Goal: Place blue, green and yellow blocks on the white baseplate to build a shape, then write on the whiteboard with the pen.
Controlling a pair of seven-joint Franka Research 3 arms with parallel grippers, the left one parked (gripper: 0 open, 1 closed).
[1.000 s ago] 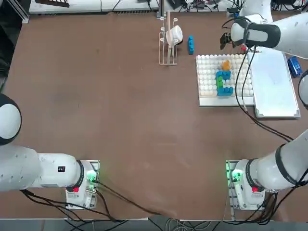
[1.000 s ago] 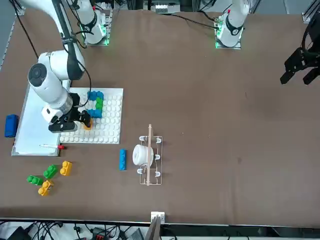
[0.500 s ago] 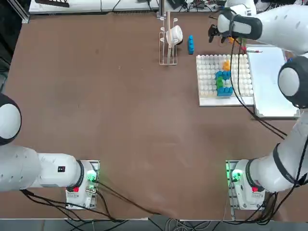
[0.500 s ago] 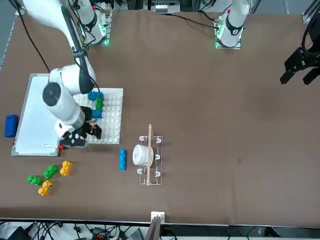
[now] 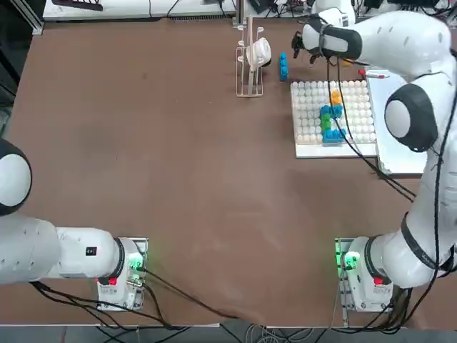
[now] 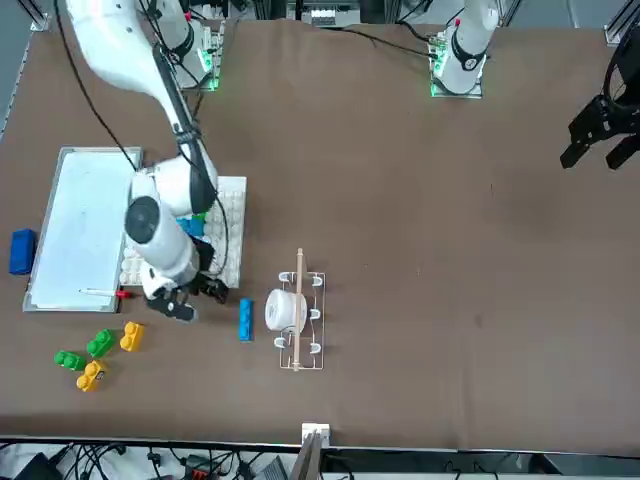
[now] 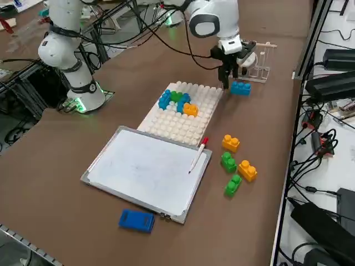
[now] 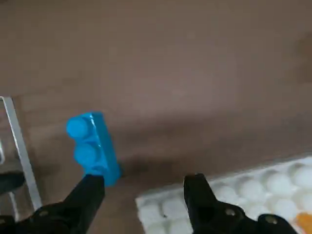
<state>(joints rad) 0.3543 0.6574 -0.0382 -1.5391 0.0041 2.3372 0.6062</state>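
the broad brown matte worktop [image 5: 178, 164] carries everything. toward its far right corner in the top view lies a square white studded plastic baseplate [image 5: 308, 121], and just beside it a smooth white whiteboard with a thin silver-grey frame [image 7: 144, 172]. a chunky blue eraser [image 7: 136, 220] rests on the worktop near the whiteboard's outer edge. a single blue three-stud plastic brick [image 6: 245, 319] lies between the baseplate and a small clear wire rack [image 6: 300, 318]. past the whiteboard's end lies a loose cluster of two green bricks [image 7: 230, 172] and two orange-yellow bricks [image 7: 239, 157], near one another.
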